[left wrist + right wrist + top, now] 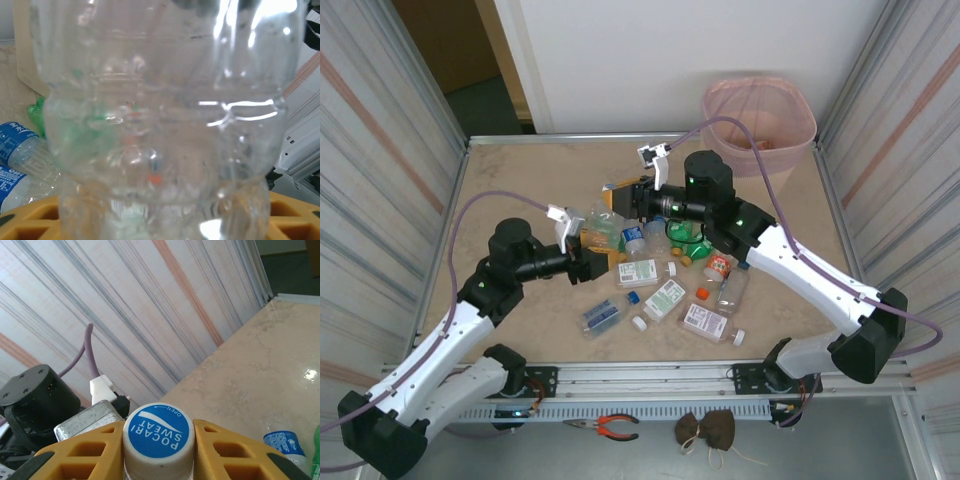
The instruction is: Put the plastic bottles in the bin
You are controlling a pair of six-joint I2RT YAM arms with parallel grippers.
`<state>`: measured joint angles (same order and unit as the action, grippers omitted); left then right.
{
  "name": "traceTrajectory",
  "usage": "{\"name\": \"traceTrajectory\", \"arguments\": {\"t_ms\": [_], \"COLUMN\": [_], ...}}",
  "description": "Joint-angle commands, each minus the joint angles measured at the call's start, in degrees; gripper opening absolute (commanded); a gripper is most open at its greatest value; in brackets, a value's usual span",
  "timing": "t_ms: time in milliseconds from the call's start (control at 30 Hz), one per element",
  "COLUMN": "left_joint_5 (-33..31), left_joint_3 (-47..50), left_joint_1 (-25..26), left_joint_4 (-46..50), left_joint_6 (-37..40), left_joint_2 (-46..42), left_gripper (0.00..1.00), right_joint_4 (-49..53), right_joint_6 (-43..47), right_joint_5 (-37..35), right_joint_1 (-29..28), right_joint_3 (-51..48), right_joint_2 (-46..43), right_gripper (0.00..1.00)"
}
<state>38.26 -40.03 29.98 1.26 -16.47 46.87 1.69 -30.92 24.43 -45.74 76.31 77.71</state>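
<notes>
The bin (790, 135) stands at the upper right of the top view, on the table near its far edge, its base hidden. Loose plastic bottles (665, 295) litter mid-frame. In the left wrist view the left gripper (165, 222) pinches a clear bottle (165, 125), its top and bottom cut off, blurring whatever's behind it. The right gripper (159, 442) is clamped on a blue-capped bottle (159, 432), its body cut off below.

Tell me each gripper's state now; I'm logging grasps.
Left gripper: shut on a clear bottle.
Right gripper: shut on a blue-capped bottle.
</notes>
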Motion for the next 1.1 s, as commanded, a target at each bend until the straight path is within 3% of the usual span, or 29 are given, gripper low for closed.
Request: {"name": "traceTrajectory", "arguments": {"t_ms": [0, 233, 400, 733, 1067], "left_joint_5": [-1.34, -2.97, -4.14, -5.01, -5.75], "left_joint_3": [-1.88, -2.58, -2.52, -1.97, -0.89], "left_joint_1": [-0.09, -0.1, -0.09, -0.1, -0.1], "left_joint_4": [-0.02, 2.14, 3.83, 4.54, 2.36], "left_joint_6": [0.72, 1.34, 1.62, 1.61, 0.05], "left_joint_2": [-0.56, -2.13, -4.02, -5.09, -4.77], "left_gripper": [0.65, 0.82, 0.86, 0.87, 0.87], "right_joint_4": [-1.26, 1.73, 4.45, 7.19, 10.8], "right_joint_6": [0.14, 3.0, 3.71, 6.41, 13.3], "right_joint_5": [0.41, -3.32, -6.8, -10.91, -9.98], "right_joint_1": [-0.44, 1.26, 5.68, 21.88, 37.82], "right_joint_3": [1.23, 1.86, 1.74, 5.45, 19.94], "right_joint_2": [0.1, -1.65, -3.89, -6.6, 3.04], "right_gripper": [0.3, 0.3, 0.3, 0.28, 0.27]}}
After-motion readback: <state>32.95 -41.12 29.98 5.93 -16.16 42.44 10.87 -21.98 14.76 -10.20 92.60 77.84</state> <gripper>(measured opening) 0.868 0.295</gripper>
